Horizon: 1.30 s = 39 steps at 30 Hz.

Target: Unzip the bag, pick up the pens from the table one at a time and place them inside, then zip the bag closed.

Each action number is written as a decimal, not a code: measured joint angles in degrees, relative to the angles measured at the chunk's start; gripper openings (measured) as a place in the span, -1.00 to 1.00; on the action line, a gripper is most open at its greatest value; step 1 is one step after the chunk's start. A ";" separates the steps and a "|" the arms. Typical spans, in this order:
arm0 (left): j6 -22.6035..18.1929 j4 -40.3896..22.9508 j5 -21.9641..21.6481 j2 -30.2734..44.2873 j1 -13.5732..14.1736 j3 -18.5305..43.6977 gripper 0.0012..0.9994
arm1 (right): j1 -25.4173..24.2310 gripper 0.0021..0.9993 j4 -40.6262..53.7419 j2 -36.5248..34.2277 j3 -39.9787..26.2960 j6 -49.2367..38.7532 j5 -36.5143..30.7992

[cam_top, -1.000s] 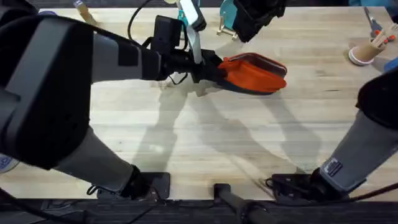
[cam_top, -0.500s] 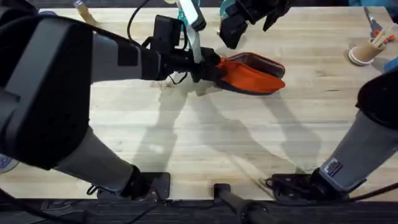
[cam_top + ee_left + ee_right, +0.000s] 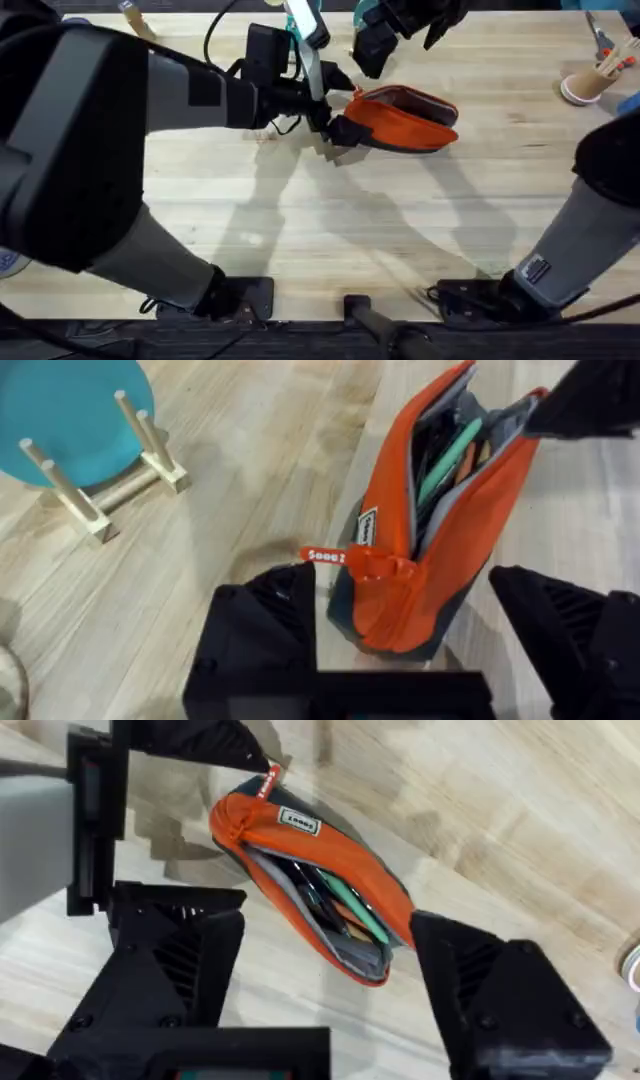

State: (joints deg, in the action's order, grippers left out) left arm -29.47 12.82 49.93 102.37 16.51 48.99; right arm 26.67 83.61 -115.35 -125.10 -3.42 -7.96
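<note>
The orange bag (image 3: 405,115) lies unzipped on the table (image 3: 320,220) at the back middle. In the left wrist view the bag (image 3: 430,530) gapes, and a green pen (image 3: 450,455) lies inside with darker items beside it. My left gripper (image 3: 340,103) is open around the bag's left end, one finger on each side, by the red pull tab (image 3: 325,555). My right gripper (image 3: 400,40) hovers open above the bag's far side. From that wrist I look down on the bag (image 3: 310,890) and the green pen (image 3: 355,910) in it.
A teal round stand (image 3: 70,420) on wooden pegs sits just behind the bag's left end. A pink cup (image 3: 585,85) with sticks stands at the back right. The near half of the table is bare wood.
My left gripper has opened and let go of the bag's left end. The right gripper opened above the bag, then stayed still.
</note>
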 joint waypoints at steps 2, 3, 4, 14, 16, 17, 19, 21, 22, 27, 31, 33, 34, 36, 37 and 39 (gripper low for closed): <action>0.00 -0.04 0.42 0.00 -0.71 0.00 0.99 | 0.00 1.00 -0.06 0.00 0.00 0.00 0.00; 0.00 -0.15 0.83 0.00 -1.29 0.00 0.99 | -0.02 1.00 -0.18 0.00 0.00 0.00 0.02; 0.02 -0.25 1.32 0.00 -1.90 0.00 0.99 | 0.00 1.00 -0.36 0.00 0.00 0.00 0.00; -0.34 -6.91 3.55 -1.83 -7.79 0.00 0.99 | 0.00 1.00 -1.66 0.00 0.00 0.00 0.00; -1.21 -9.07 4.31 -3.54 -8.62 0.00 0.99 | 0.00 1.00 -2.11 0.00 0.00 0.00 0.02; -4.64 -14.62 6.42 -7.35 -11.02 0.00 0.99 | 0.11 1.00 -2.84 0.00 0.00 0.89 0.02; -6.14 -17.02 7.21 -8.43 -12.23 0.00 0.99 | 0.19 1.00 -2.86 0.00 0.00 1.23 0.02; -7.78 -19.52 7.96 -9.17 -13.40 0.02 0.99 | 0.29 1.00 -3.03 0.00 0.00 1.55 0.02; -8.50 -20.46 8.50 -9.46 -13.94 0.02 0.99 | 0.31 1.00 -3.25 0.00 0.00 1.76 0.02; -10.32 -23.13 10.68 -9.86 -15.42 0.00 0.99 | 0.50 1.00 -5.63 0.00 0.00 4.51 0.02; -10.86 -23.30 11.32 -9.86 -15.60 0.00 0.99 | 1.27 0.99 -7.41 0.00 0.00 6.23 0.00; -10.93 -23.30 11.62 -9.86 -15.59 0.00 0.99 | 2.13 0.99 -8.26 0.00 0.00 6.64 0.00; -10.99 -23.30 11.73 -9.86 -15.58 0.00 0.99 | 2.74 0.99 -8.69 0.00 0.00 6.75 0.00; -11.08 -23.30 11.82 -9.86 -15.60 0.01 0.99 | 3.89 0.99 -9.24 0.00 0.00 7.26 0.00; -11.08 -23.30 11.84 -9.86 -15.58 0.00 0.99 | 4.42 0.99 -9.27 0.00 0.00 7.76 -0.02; -11.08 -23.30 11.84 -9.86 -15.60 0.01 0.99 | 5.37 0.99 -9.21 -0.03 0.00 9.24 -0.28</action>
State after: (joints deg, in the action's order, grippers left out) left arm -40.56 -10.48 61.78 92.51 0.91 49.00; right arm 32.04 74.40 -115.38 -125.10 5.82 -8.24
